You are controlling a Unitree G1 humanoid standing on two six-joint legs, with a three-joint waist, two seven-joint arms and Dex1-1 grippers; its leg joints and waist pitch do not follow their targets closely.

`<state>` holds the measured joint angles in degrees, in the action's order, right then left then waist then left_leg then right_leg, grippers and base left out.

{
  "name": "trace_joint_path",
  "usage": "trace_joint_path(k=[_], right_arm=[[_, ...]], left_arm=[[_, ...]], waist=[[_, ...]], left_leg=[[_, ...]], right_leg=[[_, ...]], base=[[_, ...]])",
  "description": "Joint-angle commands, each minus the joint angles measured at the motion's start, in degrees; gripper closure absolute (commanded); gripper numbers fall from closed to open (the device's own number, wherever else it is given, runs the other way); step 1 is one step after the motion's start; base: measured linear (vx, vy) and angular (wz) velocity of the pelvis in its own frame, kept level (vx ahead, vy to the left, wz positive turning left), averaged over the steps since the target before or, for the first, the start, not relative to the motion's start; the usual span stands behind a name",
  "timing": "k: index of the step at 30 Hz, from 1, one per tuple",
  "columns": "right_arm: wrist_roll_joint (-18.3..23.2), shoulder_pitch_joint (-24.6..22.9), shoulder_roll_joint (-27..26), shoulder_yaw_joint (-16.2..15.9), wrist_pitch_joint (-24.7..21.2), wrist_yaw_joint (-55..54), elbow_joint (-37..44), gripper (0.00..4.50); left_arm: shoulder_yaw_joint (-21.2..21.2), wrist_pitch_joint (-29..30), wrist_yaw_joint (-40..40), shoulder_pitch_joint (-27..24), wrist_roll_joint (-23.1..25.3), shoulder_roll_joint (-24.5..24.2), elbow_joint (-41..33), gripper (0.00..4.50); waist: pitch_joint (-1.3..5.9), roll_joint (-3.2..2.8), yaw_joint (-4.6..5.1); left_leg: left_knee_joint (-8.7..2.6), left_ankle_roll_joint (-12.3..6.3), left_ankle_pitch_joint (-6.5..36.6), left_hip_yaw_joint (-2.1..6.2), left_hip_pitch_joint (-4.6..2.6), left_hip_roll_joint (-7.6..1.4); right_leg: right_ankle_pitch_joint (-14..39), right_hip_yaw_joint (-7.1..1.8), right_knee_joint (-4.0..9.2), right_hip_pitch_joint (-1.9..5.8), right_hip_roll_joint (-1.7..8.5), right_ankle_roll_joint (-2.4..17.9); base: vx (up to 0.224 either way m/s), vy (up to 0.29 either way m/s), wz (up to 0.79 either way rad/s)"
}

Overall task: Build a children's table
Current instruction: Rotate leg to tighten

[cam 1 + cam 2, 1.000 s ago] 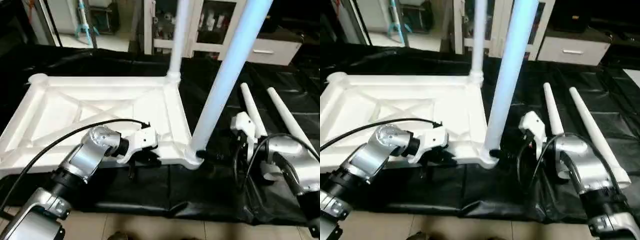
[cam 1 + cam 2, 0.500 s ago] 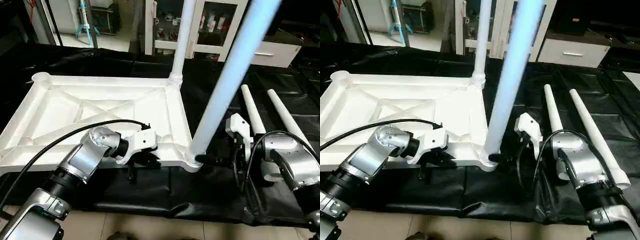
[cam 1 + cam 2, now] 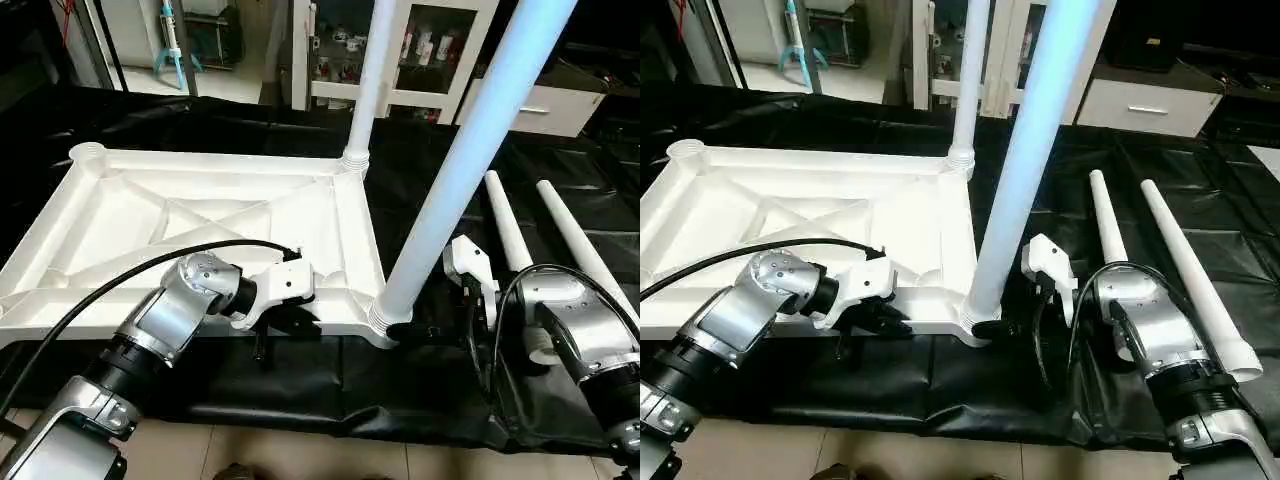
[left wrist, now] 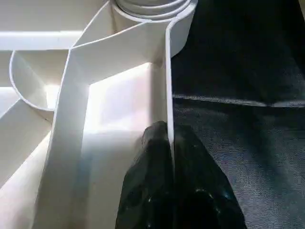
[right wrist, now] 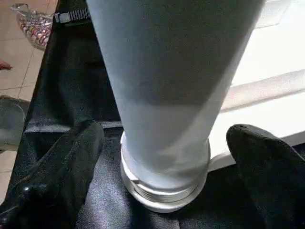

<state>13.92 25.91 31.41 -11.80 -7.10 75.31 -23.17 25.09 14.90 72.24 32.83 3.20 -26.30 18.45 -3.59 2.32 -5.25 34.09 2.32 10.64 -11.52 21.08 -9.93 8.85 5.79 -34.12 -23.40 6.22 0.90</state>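
An upturned white tabletop (image 3: pixel 200 215) lies on black cloth with two legs upright in its corner sockets. Two loose legs (image 3: pixel 545 235) wait beside it, and the two left sockets look empty. The left gripper (image 4: pixel 169 157) pinches the near rim; the right gripper (image 5: pixel 164 157) stands wide apart around the near leg's (image 3: pixel 470 150) base.

Black cloth (image 3: pixel 200 120) over work table; tiled floor (image 3: pixel 300 460) in front; white glass-door cabinet (image 3: pixel 430 60) behind.

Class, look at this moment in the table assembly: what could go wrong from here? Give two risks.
1. The near leg leans in its corner socket, and the right gripper stands open around its base without gripping it; the leg could tip or seat crooked.
2. The left gripper pinches only the tabletop's thin rim; the top could slip.
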Motion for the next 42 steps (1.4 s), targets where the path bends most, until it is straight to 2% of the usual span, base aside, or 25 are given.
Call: trace_joint_path(k=[1, 9, 17, 18, 23, 29, 30, 32, 33, 35, 37, 39, 40, 41, 42], right_arm=[[-0.1, -0.3, -0.2, -0.5, 0.2, 0.7, -0.2, 0.02], [-0.7, -0.3, -1.0, -1.8, 0.1, 1.8, -0.8, 0.75], [-2.3, -0.3, -0.5, -2.4, 1.1, 2.5, -2.5, 1.43], [-2.4, -0.2, -0.4, -2.5, 1.2, 2.6, -2.6, 1.62], [-2.7, -0.5, -0.4, -2.8, 1.3, 2.9, -2.6, 1.91], [-3.0, -1.1, -0.8, -3.0, 1.6, 3.1, -2.6, 2.0], [-2.9, -1.2, -1.3, -2.6, 1.0, 1.9, -3.1, 2.0], [-2.8, -1.2, -1.7, -2.3, 0.6, 1.0, -3.5, 2.01], [-3.6, -0.7, -2.9, -1.4, 0.0, -2.9, -5.1, 2.01], [-3.9, -0.4, -3.3, -1.1, -0.4, -4.5, -5.8, 2.01], [-5.7, 0.7, -6.0, 0.2, -2.6, -13.5, -10.3, 2.02], [-6.3, 1.1, -7.3, 0.9, -3.6, -17.4, -12.1, 2.02], [-6.3, 1.6, -9.6, 2.0, -5.4, -22.5, -14.0, 2.02], [-6.3, 1.9, -10.6, 2.5, -6.3, -24.7, -14.7, 2.02], [-6.8, 2.3, -11.8, 2.9, -6.5, -27.9, -15.7, 2.03]], left_arm=[[2.1, -0.1, 2.0, 0.6, 0.4, 0.5, -0.2, 4.5], [2.1, -0.2, 2.0, 0.7, 0.5, 0.4, -0.1, 4.5], [2.3, -0.1, 2.2, 0.4, 0.4, -0.1, -0.4, 4.5], [2.3, 0.0, 2.3, 0.4, 0.4, -0.2, -0.4, 4.5], [2.3, 0.0, 2.4, 0.4, 0.5, -0.2, -0.5, 4.5], [2.4, 0.2, 2.5, 0.4, 0.5, -0.2, -0.4, 4.5], [2.4, 0.4, 2.3, 0.4, 0.5, 0.0, -0.2, 4.5], [2.4, 0.5, 2.2, 0.5, 0.4, 0.2, -0.1, 4.5], [1.9, 1.2, 1.0, 0.8, 0.2, 1.0, 0.7, 4.5], [1.7, 1.6, 0.5, 0.9, 0.2, 1.4, 1.0, 4.5], [0.0, 3.7, -4.9, 3.0, 0.8, 4.5, 4.4, 4.5], [-0.8, 4.7, -7.8, 4.0, 1.1, 6.0, 6.1, 4.5], [-2.5, 6.8, -12.5, 5.8, 1.1, 8.7, 8.5, 4.5], [-3.4, 7.9, -14.6, 6.6, 1.0, 10.0, 9.5, 4.5], [-4.5, 10.1, -17.2, 7.6, 0.8, 11.6, 10.5, 4.5]], waist=[[4.28, 0.18, -0.02], [4.29, 0.09, -0.12], [4.23, 0.07, -0.19], [4.26, 0.03, -0.19], [4.3, 0.11, -0.16], [4.33, 0.05, -0.17], [4.32, -0.07, -0.17], [4.3, 0.0, -0.12], [4.29, 0.19, -0.05], [4.04, -0.04, 0.13], [3.57, 0.3, 0.79], [3.39, 0.25, 1.06], [3.34, 0.43, 1.63], [3.18, 0.4, 1.89], [3.28, 0.23, 2.33]], left_leg=[[-4.0, -2.38, 12.1, 1.67, -0.82, -3.77], [-4.01, -2.19, 12.0, 1.66, -0.88, -3.8], [-4.13, -1.32, 13.8, 1.72, -1.1, -3.82], [-4.15, -1.24, 13.9, 1.74, -1.11, -3.86], [-4.18, -1.1, 14.2, 1.79, -1.08, -3.87], [-4.19, -0.97, 14.5, 1.81, -1.1, -3.86], [-4.21, -0.96, 14.4, 1.83, -1.08, -3.86], [-4.24, -0.87, 14.9, 1.82, -1.1, -3.84], [-4.23, -0.76, 15.0, 1.81, -1.07, -3.81], [-4.37, -0.18, 16.6, 1.93, -1.09, -3.77], [-4.53, 1.31, 21.5, 2.19, -1.55, -3.58], [-4.4, 2.25, 24.2, 2.45, -1.97, -3.43], [-4.08, 2.79, 26.8, 2.85, -2.35, -3.3], [-4.04, 2.84, 27.5, 2.98, -2.4, -3.2], [-3.77, 2.9, 29.0, 3.27, -2.92, -3.18]], right_leg=[[14.6, -3.31, 3.52, 3.0, 3.5, 12.9], [13.8, -3.33, 3.42, 3.0, 3.51, 13.4], [15.5, -3.34, 3.64, 2.92, 3.55, 12.9], [15.3, -3.32, 3.61, 2.92, 3.53, 13.0], [15.0, -3.33, 3.54, 3.0, 3.52, 13.0], [15.2, -3.31, 3.6, 3.02, 3.52, 12.9], [14.9, -3.32, 3.56, 3.02, 3.5, 13.0], [15.2, -3.29, 3.61, 3.01, 3.46, 13.0], [15.7, -3.32, 3.68, 3.03, 3.51, 12.8], [18.6, -3.25, 4.08, 2.89, 3.62, 12.3], [26.3, -2.96, 4.92, 2.5, 3.45, 10.0], [31.5, -2.63, 5.58, 2.2, 3.62, 8.3], [37.4, -2.0, 6.45, 2.05, 3.82, 5.4], [38.8, -1.66, 6.84, 1.96, 3.75, 4.6], [40.6, -1.0, 7.62, 1.84, 3.89, 3.5]], base=[[0.0, 0.0, 0.0], [0.0, 0.0, 0.0], [0.0, 0.0, 0.0], [0.0, 0.0, 0.0], [0.0, 0.0, 0.0], [0.0, 0.0, 0.0], [0.0, 0.0, 0.0], [0.0, 0.0, 0.0], [0.0, 0.0, 0.0], [0.0, 0.0, 0.0], [0.0, 0.0, 0.0], [-0.027, 0.005, -0.03], [-0.053, 0.011, -0.06], [-0.059, 0.016, -0.06], [-0.057, 0.023, -0.04]])
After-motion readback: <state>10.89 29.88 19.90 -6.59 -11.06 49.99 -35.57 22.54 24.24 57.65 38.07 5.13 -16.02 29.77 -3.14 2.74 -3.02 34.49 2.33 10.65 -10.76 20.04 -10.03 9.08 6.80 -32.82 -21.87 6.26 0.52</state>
